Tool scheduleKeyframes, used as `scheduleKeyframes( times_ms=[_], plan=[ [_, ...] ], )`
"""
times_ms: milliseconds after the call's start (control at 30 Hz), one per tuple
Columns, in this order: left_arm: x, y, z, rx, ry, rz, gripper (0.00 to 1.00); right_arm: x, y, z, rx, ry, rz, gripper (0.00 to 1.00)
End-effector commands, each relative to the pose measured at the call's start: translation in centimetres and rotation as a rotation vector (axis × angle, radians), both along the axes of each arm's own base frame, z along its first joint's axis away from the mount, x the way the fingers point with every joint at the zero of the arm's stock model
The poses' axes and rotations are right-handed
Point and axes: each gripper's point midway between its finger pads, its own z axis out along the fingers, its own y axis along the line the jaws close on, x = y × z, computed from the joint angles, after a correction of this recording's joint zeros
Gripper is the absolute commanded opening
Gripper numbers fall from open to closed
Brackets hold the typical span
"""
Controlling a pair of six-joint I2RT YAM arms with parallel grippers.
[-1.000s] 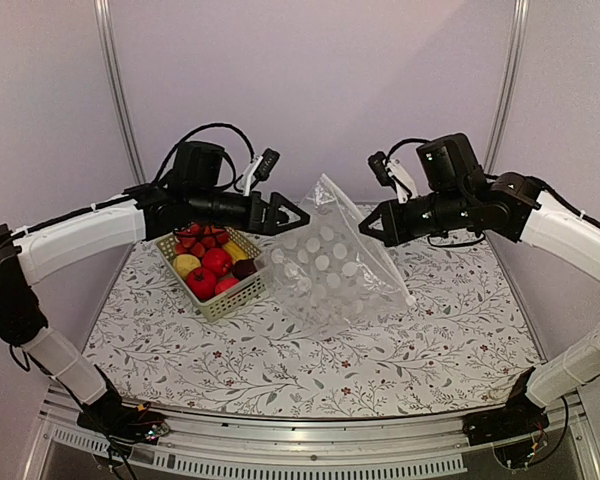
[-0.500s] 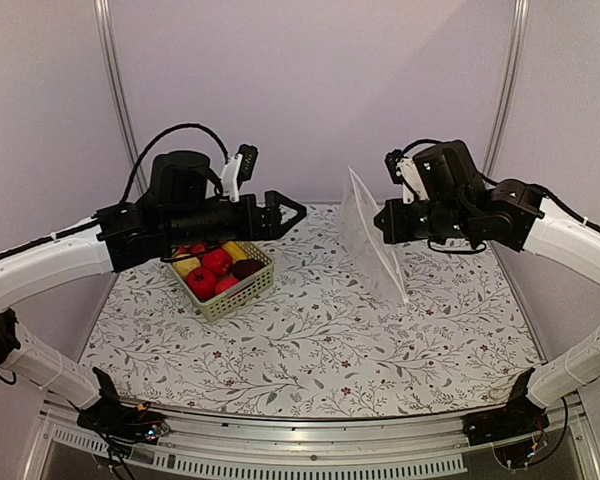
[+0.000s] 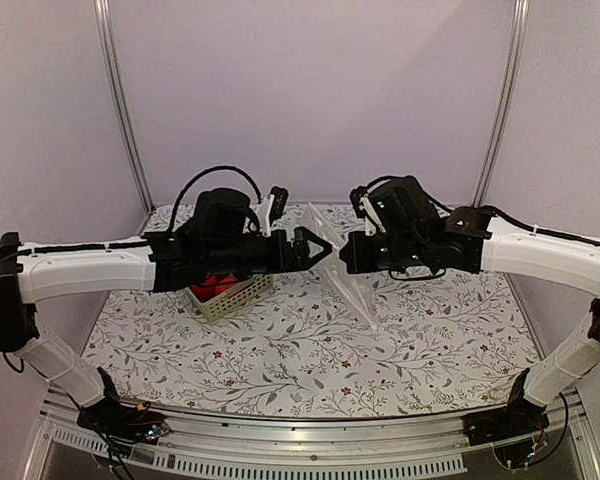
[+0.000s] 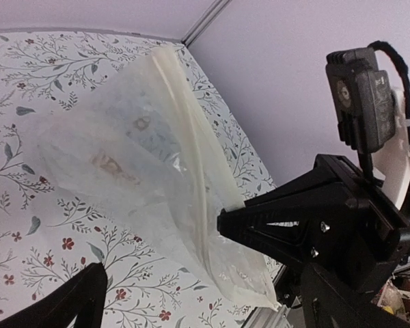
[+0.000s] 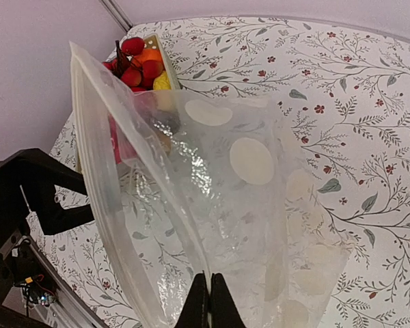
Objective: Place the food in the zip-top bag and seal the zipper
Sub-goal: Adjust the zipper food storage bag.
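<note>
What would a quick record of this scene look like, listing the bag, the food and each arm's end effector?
Zip-top bag: clear, held up by one edge above the floral table
Zipper: whitish strip, facing the left arm
Right end effector: shut on the bag
Left end effector: open, tips at the zipper
Food: in the cream basket, none seen inside the bag
</note>
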Motion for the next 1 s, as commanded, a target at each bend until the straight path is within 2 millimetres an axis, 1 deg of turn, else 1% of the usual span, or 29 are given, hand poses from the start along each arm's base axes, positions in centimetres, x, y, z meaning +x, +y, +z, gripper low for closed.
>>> scheduleKeyframes(
  times_ms=[0, 100, 200, 267, 400, 500, 600, 667, 700, 733, 767, 833, 967],
  plan=[
    [-0.6, -0.8, -0.1, -0.027, 0.005, -0.023, 0.99, -0.3, 1.7, -0.8, 0.067, 0.043, 0.010, 0.00],
    [-0.5, -0.5, -1.2, 0.014, 0.031, -0.007, 0.92, -0.2, 2.2, -1.1, 0.080, 0.053, 0.015, 0.00],
    [-0.5, 0.2, -2.0, 0.019, 0.060, 0.022, 0.80, -0.2, 2.4, -1.1, 0.085, 0.055, 0.012, 0.00],
    [-0.7, 0.4, -2.7, 0.001, 0.084, 0.035, 0.75, -0.1, 2.4, -0.9, 0.093, 0.054, 0.006, 0.00],
    [-0.6, 0.5, -2.7, -0.031, 0.097, 0.057, 0.66, -0.6, 2.6, -0.6, 0.094, 0.042, 0.006, 0.00],
    [-0.4, 0.4, -2.6, -0.034, 0.094, 0.063, 0.65, -0.9, 2.4, -0.3, 0.094, 0.029, 0.001, 0.00],
    [-0.7, -0.3, -1.9, -0.063, 0.083, 0.035, 0.65, -1.2, 2.3, -0.3, 0.094, 0.023, -0.006, 0.00],
    [-0.8, -0.6, -1.7, -0.071, 0.084, 0.027, 0.64, -1.3, 2.3, -0.2, 0.098, 0.020, -0.010, 0.00],
    [-0.9, -0.8, -1.9, -0.072, 0.090, 0.021, 0.58, -1.3, 2.3, -0.2, 0.098, 0.018, -0.011, 0.00],
    [-0.9, -0.9, -2.2, -0.069, 0.099, 0.021, 0.54, -1.4, 2.3, -0.1, 0.100, 0.015, -0.012, 0.00],
    [-0.9, -0.9, -2.5, -0.066, 0.110, 0.022, 0.46, -1.4, 2.3, 0.0, 0.102, 0.013, -0.011, 0.00],
    [-0.8, -0.7, -2.9, -0.055, 0.123, 0.038, 0.43, -1.5, 2.4, 0.1, 0.107, 0.011, -0.010, 0.00],
    [-0.6, -0.3, -3.4, -0.044, 0.128, 0.071, 0.43, -1.6, 2.6, 0.3, 0.116, 0.007, -0.002, 0.00]
  ],
)
